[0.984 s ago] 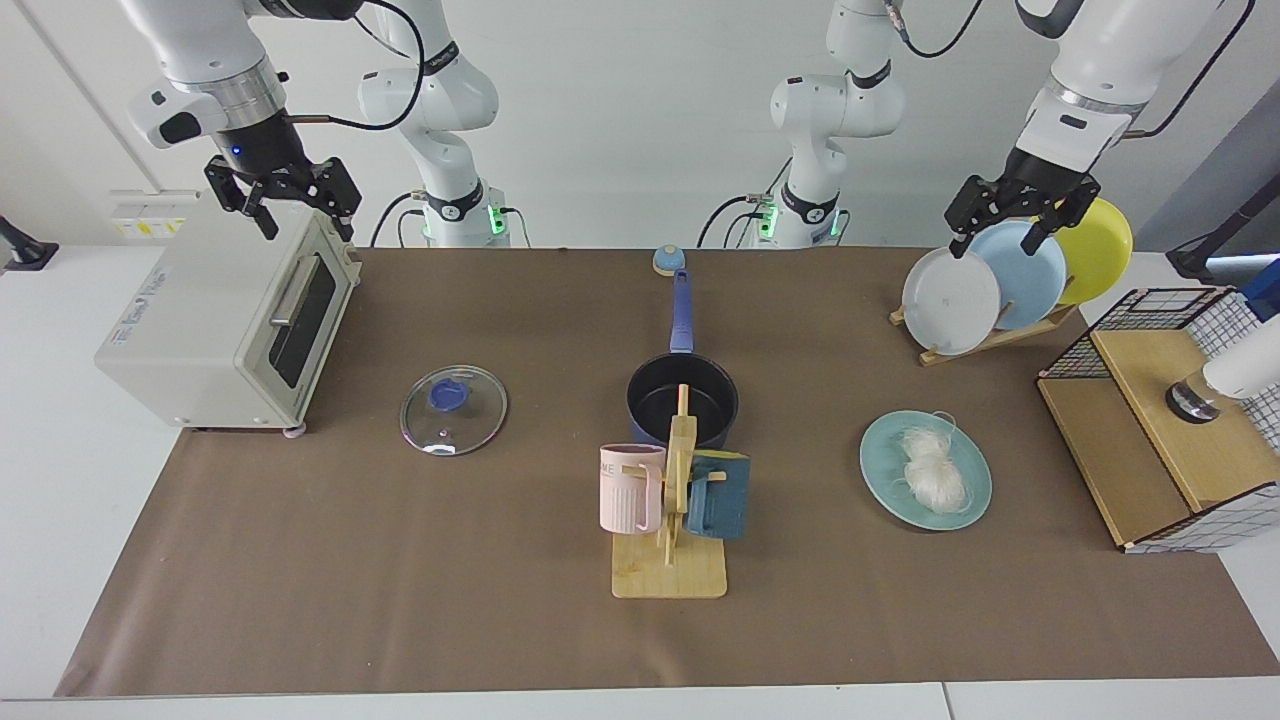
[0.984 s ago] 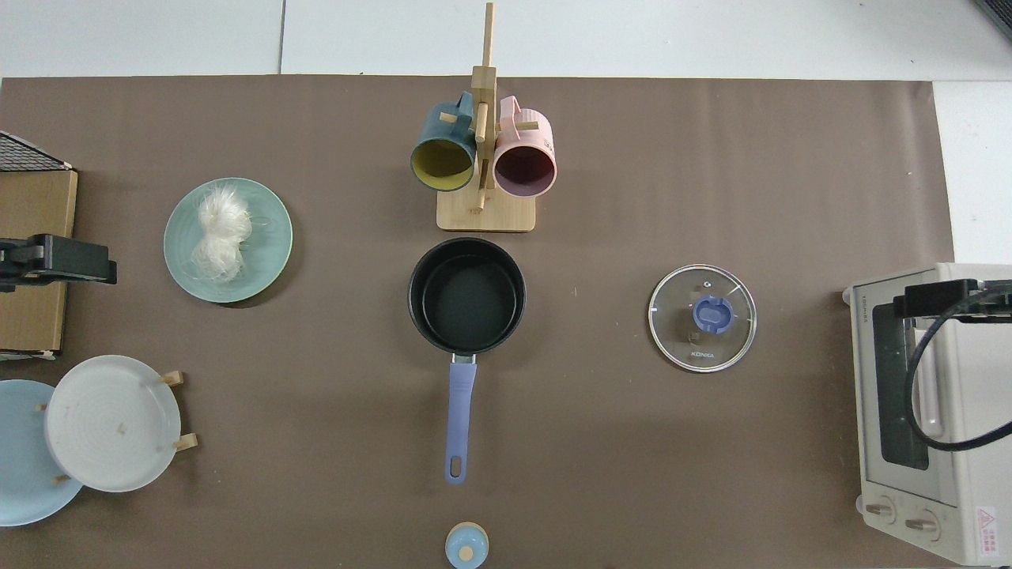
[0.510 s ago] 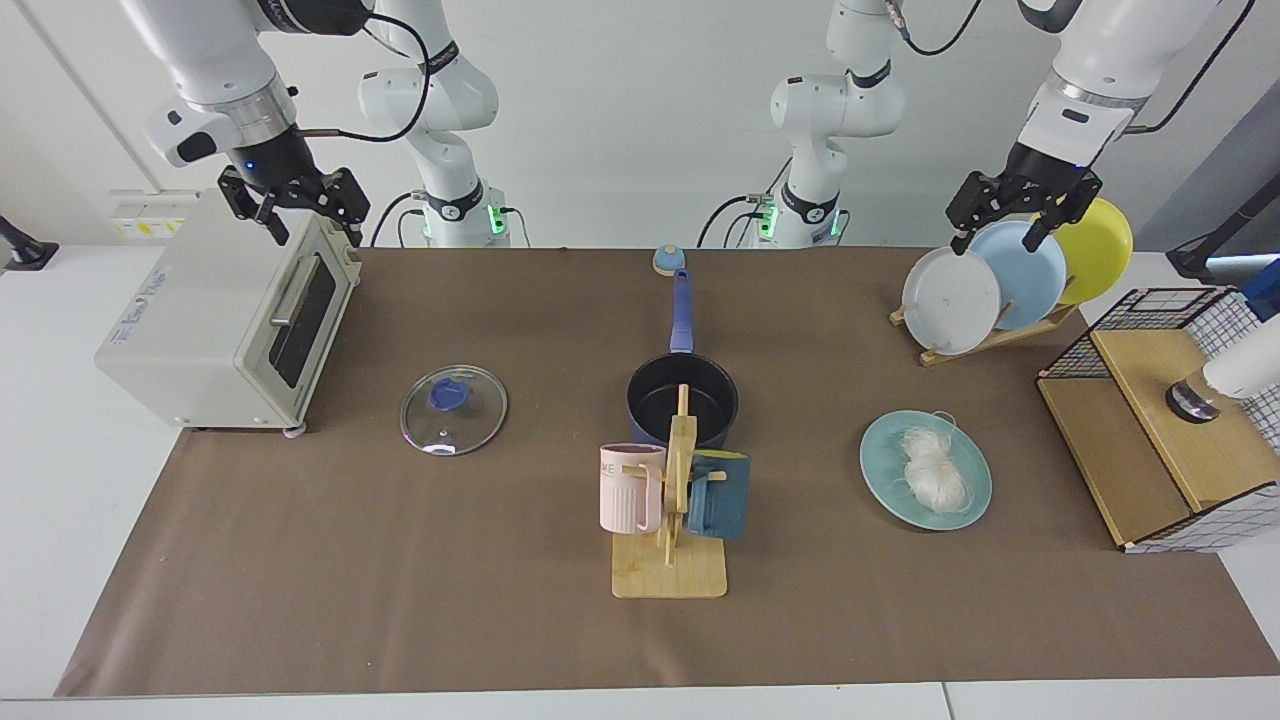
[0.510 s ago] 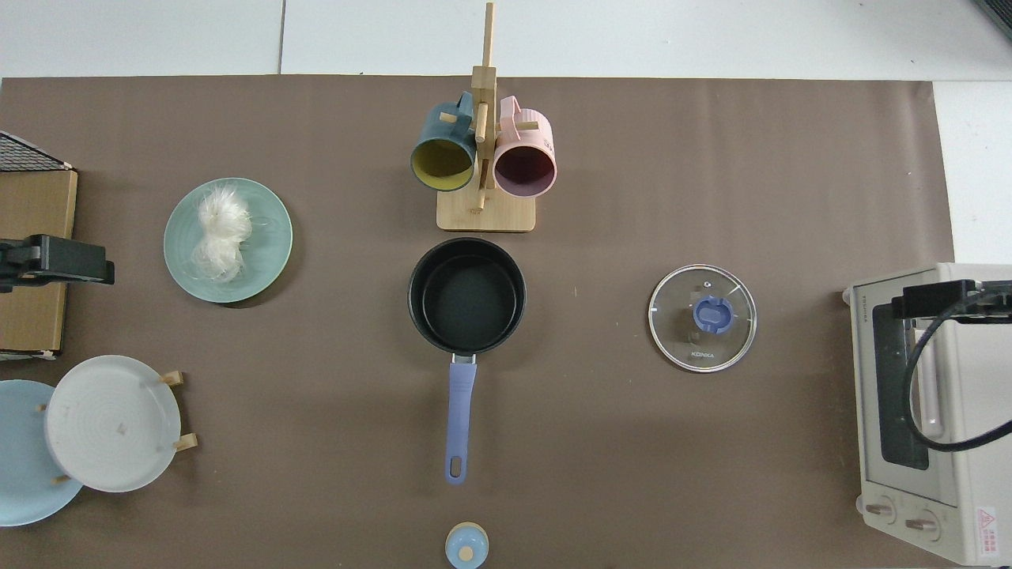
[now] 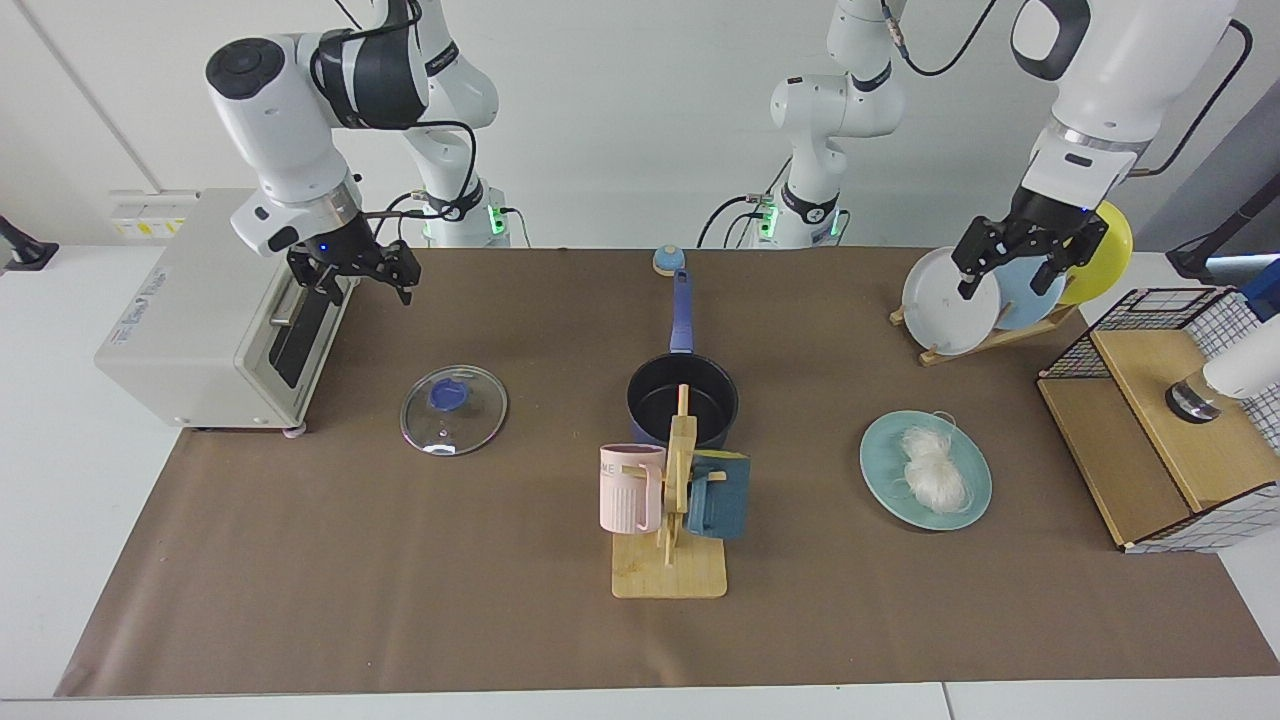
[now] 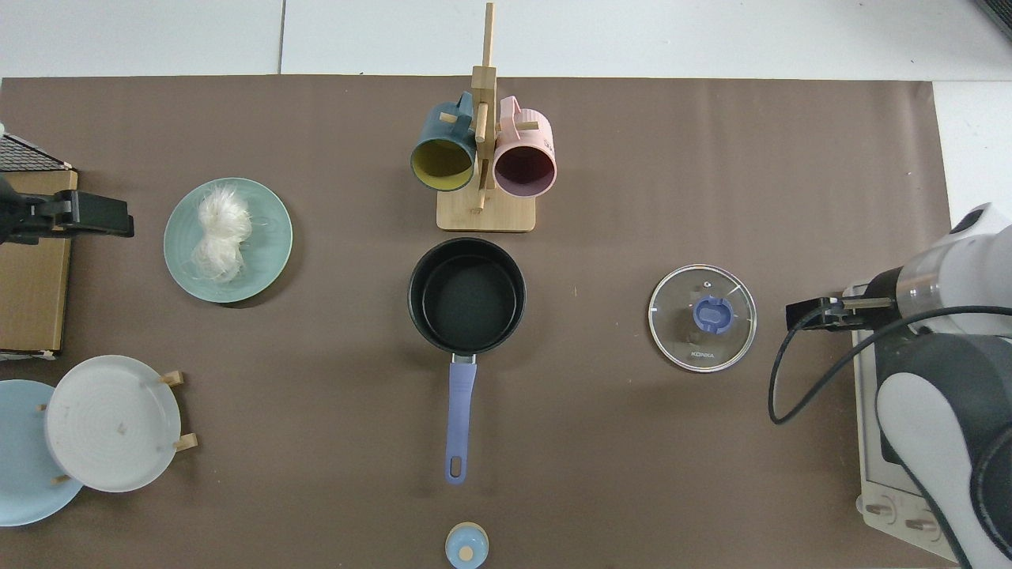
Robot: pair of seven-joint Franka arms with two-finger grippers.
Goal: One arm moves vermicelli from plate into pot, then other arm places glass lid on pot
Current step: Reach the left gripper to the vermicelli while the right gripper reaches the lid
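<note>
The vermicelli (image 5: 932, 468) (image 6: 217, 237) lies as a white bundle on the teal plate (image 5: 885, 480) (image 6: 269, 237). The blue-handled pot (image 5: 650, 400) (image 6: 466, 296) stands at the table's middle with nothing in it, partly hidden in the facing view by a mug stand. The glass lid (image 5: 453, 410) (image 6: 702, 318) lies flat on the mat. My right gripper (image 5: 355, 285) (image 6: 814, 312) hangs open in front of the toaster oven, short of the lid and above it. Over the edge of the wire-and-wood box my left gripper (image 5: 1005, 288) (image 6: 79, 217) is open, beside the teal plate and well above it.
A toaster oven (image 5: 200, 320) stands at one end. A wooden stand with two mugs (image 5: 670, 500) (image 6: 482, 158) is beside the pot. A rack of white, pale blue and yellow plates (image 5: 950, 300) and a wire-and-wood box (image 5: 1150, 440) flank the teal plate.
The right gripper has dropped and swung from above the toaster oven out toward the lid. The left gripper has come lower over the wire-and-wood box and shifted toward the teal plate.
</note>
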